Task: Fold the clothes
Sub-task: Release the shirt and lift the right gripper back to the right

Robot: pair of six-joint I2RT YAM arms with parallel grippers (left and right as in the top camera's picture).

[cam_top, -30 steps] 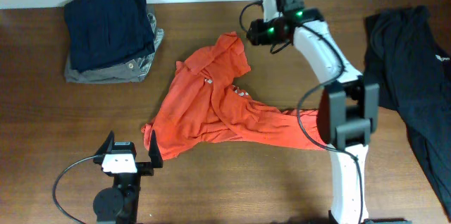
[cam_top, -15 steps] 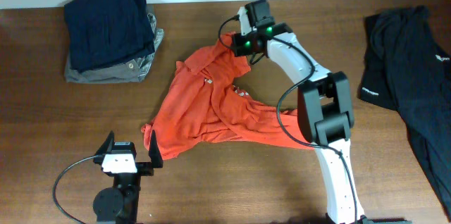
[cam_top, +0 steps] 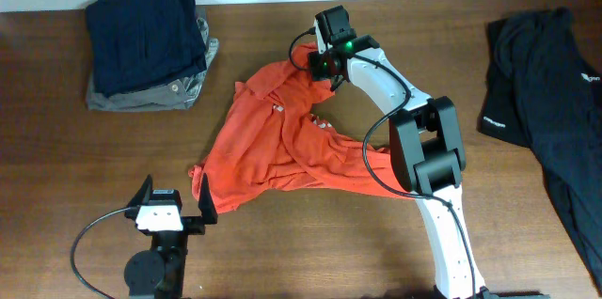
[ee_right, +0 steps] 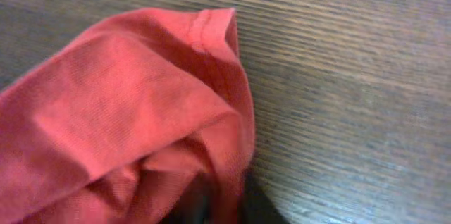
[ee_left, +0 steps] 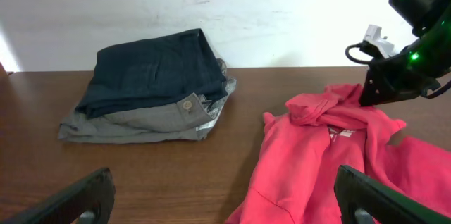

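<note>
Overhead: the right end effector (cam_top: 317, 58) sits at the far edge of the crumpled T-shirt (cam_top: 273, 144), with bare worktop (cam_top: 310, 252) open beyond it. The left end effector (cam_top: 175, 194) is released, just beside the shirt's near corner.

Left wrist: folded navy and grey garments (ee_left: 151, 86) lie well clear to its left, against a pale wall (ee_left: 211, 5).

Right wrist: the fingers (ee_right: 262, 206) are closing on a shirt fold.

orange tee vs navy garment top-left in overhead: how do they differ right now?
The orange T-shirt is crumpled and sprawled; the navy garment is folded into a compact rectangle. The orange T-shirt lies straight on the table; the navy garment sits on a folded grey garment. The right gripper is at the orange T-shirt's far edge; none is near the navy garment. Both rest on the same table.
</note>
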